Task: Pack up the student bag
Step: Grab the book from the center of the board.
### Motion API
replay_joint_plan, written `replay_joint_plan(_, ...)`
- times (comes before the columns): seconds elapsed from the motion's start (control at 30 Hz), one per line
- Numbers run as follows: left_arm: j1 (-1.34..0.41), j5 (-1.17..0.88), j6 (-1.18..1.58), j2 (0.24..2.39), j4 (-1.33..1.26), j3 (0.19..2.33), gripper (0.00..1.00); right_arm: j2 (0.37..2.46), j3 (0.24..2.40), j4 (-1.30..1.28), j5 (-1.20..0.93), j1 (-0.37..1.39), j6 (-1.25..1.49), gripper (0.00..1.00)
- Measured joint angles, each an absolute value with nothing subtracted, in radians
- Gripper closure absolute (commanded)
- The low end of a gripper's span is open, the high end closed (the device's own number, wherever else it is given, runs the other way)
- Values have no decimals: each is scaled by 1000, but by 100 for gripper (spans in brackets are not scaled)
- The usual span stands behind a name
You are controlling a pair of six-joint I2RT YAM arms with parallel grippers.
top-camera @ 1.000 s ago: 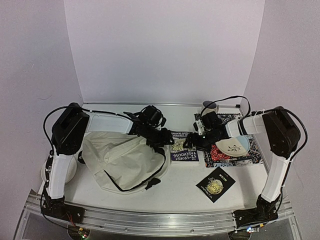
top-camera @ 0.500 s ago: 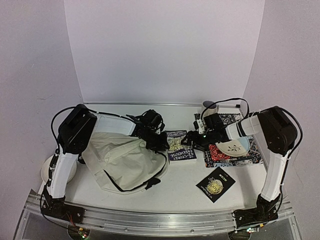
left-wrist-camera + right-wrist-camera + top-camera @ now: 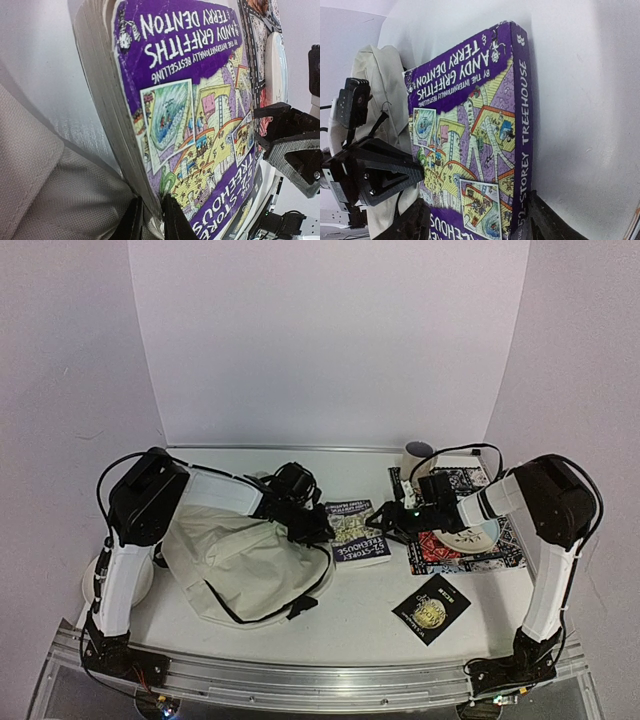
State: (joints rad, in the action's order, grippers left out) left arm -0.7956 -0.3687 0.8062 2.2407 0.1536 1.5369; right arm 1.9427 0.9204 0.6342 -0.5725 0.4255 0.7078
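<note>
Nearest the arm bases, in the lower right of the overhead view, a black book with a gold emblem (image 3: pixel 432 608) lies flat on the table (image 3: pixel 360 585), untouched. Left of centre the student bag (image 3: pixel 235 560) slumps on the table, cream and limp, with nothing visibly inside; whether its mouth is open I cannot tell. Just beyond, at the frame's middle, the purple Treehouse book (image 3: pixel 358 532) sits beside the bag's right edge, between both hands. The left hand (image 3: pixel 152 222) is nearly closed, pinching the book's page edge at the corner next to the bag fabric. The right hand (image 3: pixel 477 225) stands well open, fingers either side of the spine end, not visibly pressing. Farther right, a plate (image 3: pixel 467 534) rests on a patterned mat (image 3: pixel 445 555), with a mug (image 3: pixel 418 453) behind. Packing looks barely begun: both books lie outside the bag.
</note>
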Motion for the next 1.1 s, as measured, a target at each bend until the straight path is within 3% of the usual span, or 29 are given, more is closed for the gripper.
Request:
replay_joint_plan(0.33, -788, -372, 866, 2204, 46, 1441, 84, 1909, 894, 745, -625, 424, 753, 52)
replay_joint_plan(0.8, -792, -397, 902, 2201, -37, 1411, 83, 1908, 902, 835, -768, 469, 781, 52)
replay_joint_plan(0.97, -793, -399, 908, 2201, -45, 1405, 80, 1913, 902, 814, -780, 479, 770, 67)
replay_joint_plan(1.1, -793, -401, 916, 2200, -49, 1404, 72, 1910, 902, 789, -764, 472, 762, 78)
